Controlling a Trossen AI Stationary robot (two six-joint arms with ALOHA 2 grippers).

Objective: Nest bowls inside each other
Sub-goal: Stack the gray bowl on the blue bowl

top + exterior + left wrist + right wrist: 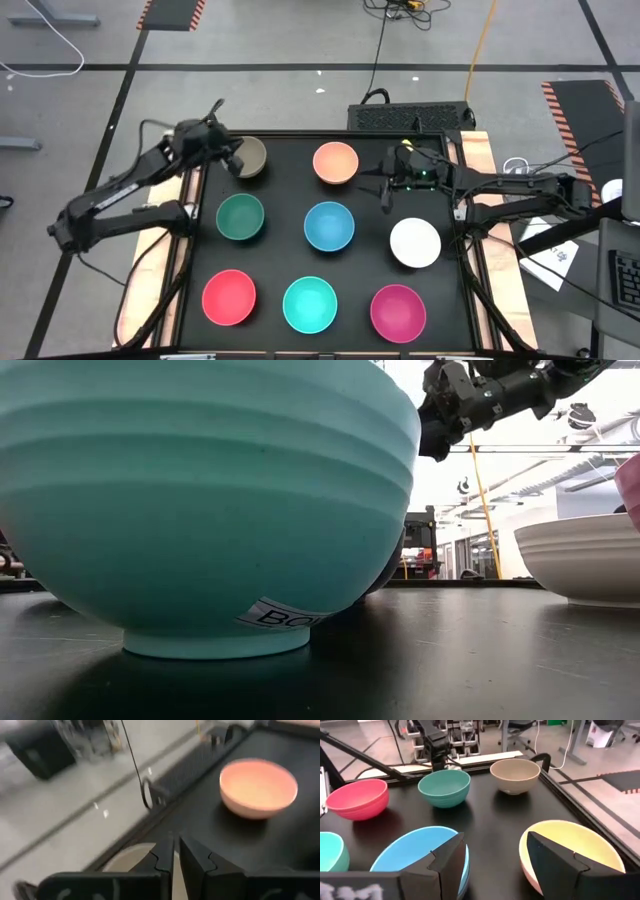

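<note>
Sitting in a loose three-by-three grid on the black table, the bowls are small, round, plain and of like size, all upright with their openings up; being round, none has a long axis. The far row has the olive-grey bowl at the left and the peach-orange bowl in the middle; its right spot is covered by the right arm, so nothing can be told of what lies there. The middle row runs dark green bowl, blue bowl, white bowl; the near row runs red-pink bowl, turquoise bowl, magenta bowl. Bare black surface separates each bowl from its neighbours, and the near row sits close to the table's near edge. From the low view the turquoise bowl shows faint horizontal ridges, a short foot and a label near its base. The left gripper hangs at the olive-grey bowl's left rim, its fingers nearly pressed together with only a thin slit between them. The right gripper hovers between the peach-orange and white bowls, its fingers spread wide and holding nothing.
</note>
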